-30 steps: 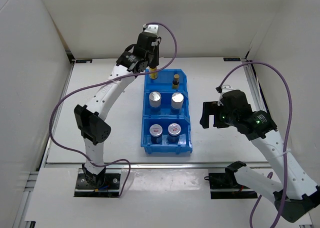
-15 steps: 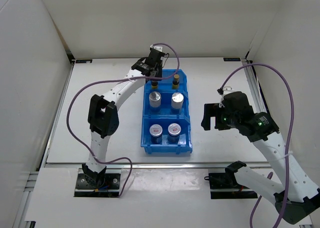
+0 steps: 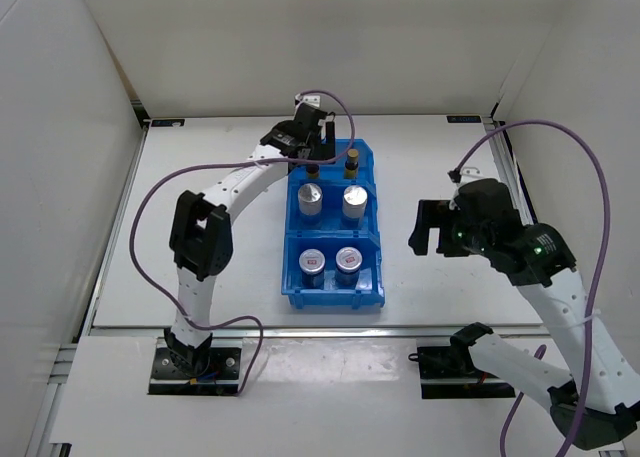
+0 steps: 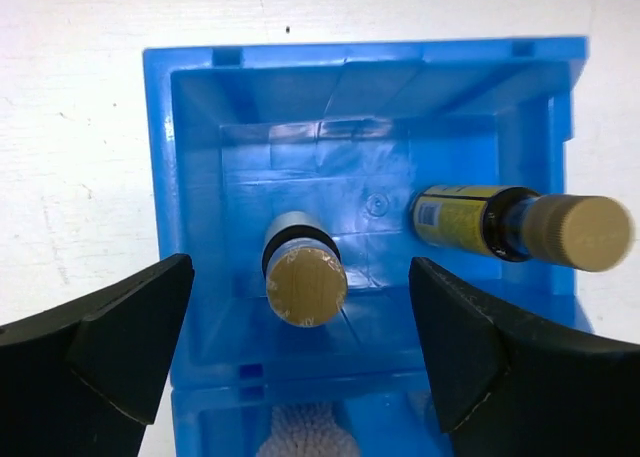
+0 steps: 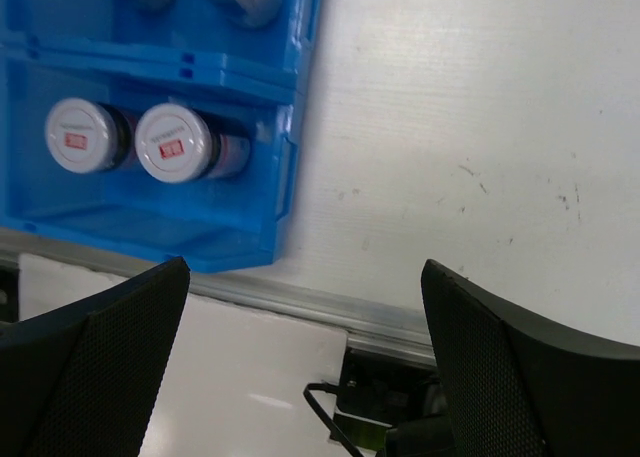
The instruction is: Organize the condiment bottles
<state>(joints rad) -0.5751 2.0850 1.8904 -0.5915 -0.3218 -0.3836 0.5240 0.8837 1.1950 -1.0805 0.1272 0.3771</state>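
One blue bin, split into three compartments. Two slim brown bottles with tan caps. Two white cylinders with silver tops. Two short grey jars with red-marked lids. Six containers in all, two per compartment. Two robot arms, one purple cable on each.

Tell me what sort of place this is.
Likely a robot lab test cell: two arms bolted to a white table, plain white walls closing it in, and a blue bin of bottles.
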